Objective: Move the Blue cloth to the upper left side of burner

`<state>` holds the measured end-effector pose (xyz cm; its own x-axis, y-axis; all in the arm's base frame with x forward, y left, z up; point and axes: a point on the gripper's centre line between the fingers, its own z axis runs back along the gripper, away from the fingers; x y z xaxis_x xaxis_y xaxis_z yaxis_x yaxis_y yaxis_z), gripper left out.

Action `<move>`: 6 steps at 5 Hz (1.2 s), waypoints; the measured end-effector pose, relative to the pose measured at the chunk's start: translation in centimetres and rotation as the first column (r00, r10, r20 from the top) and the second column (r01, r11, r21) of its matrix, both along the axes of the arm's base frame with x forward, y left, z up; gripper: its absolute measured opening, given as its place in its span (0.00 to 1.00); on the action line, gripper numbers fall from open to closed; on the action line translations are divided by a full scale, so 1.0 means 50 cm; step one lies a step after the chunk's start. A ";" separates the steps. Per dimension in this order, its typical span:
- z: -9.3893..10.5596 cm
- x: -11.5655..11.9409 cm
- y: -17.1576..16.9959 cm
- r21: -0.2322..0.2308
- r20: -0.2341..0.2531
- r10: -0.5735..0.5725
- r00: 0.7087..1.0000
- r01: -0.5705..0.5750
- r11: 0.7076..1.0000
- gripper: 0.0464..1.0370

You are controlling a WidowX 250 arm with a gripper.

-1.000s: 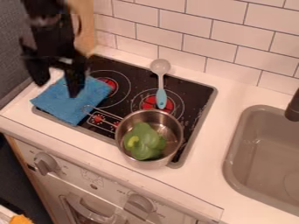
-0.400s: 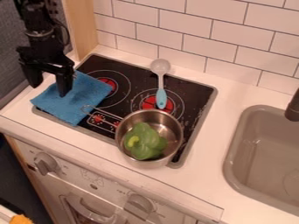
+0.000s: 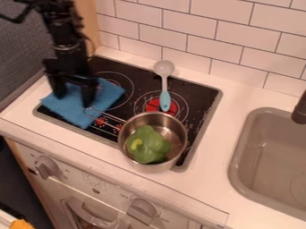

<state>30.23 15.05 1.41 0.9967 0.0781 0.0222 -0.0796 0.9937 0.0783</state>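
Observation:
The gripper (image 3: 74,99) hangs at the upper left of the view with its two fingers spread apart, both tips down at the blue cloth (image 3: 79,112). The cloth lies flat over the left part of the black stovetop, covering part of the upper-left burner (image 3: 124,83) and the stove's left edge. Whether any fabric is caught under the fingertips cannot be made out.
A metal pot (image 3: 180,154) holding a green pepper (image 3: 148,144) stands at the stove's front, its wire handle pointing toward the cloth. A spoon (image 3: 165,85) with a blue handle lies near the back. The sink (image 3: 269,165) is at right, the tiled wall behind.
The gripper first moved a little left, then back right and down to the cloth. The cloth has shifted slightly to the right along with it.

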 end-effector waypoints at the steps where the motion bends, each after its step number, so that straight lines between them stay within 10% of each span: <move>1: -0.010 0.018 0.000 0.021 -0.026 0.008 1.000 -0.007 1.000 0.96; 4: -0.014 0.134 0.061 0.049 -0.005 0.058 0.998 -0.058 0.997 0.96; 6: -0.011 0.168 0.029 -0.043 0.059 0.084 0.995 -0.082 0.996 0.96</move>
